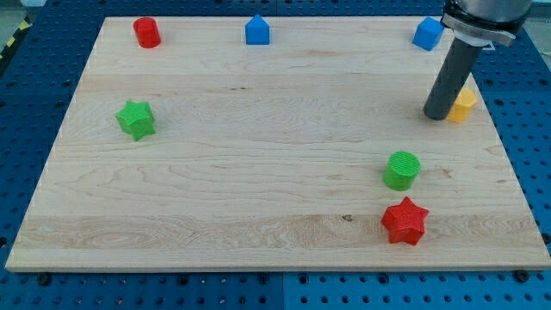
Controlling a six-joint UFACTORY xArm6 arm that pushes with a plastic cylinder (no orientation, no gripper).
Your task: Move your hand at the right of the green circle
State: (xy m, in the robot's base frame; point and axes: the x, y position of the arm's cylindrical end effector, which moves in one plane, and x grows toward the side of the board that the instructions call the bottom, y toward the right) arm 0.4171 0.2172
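The green circle [402, 170] is a short green cylinder lying on the wooden board [258, 172] toward the view's lower right. My tip [436, 115] is at the end of the dark rod near the view's upper right. It rests on the board above and slightly right of the green circle, clearly apart from it. The tip sits right beside a yellow block [464, 105], which the rod partly hides.
A red star [405, 221] lies just below the green circle. A green star [136, 119] is at the left. A red cylinder [147, 32], a blue house-shaped block [257, 30] and a blue block [428, 34] line the top edge.
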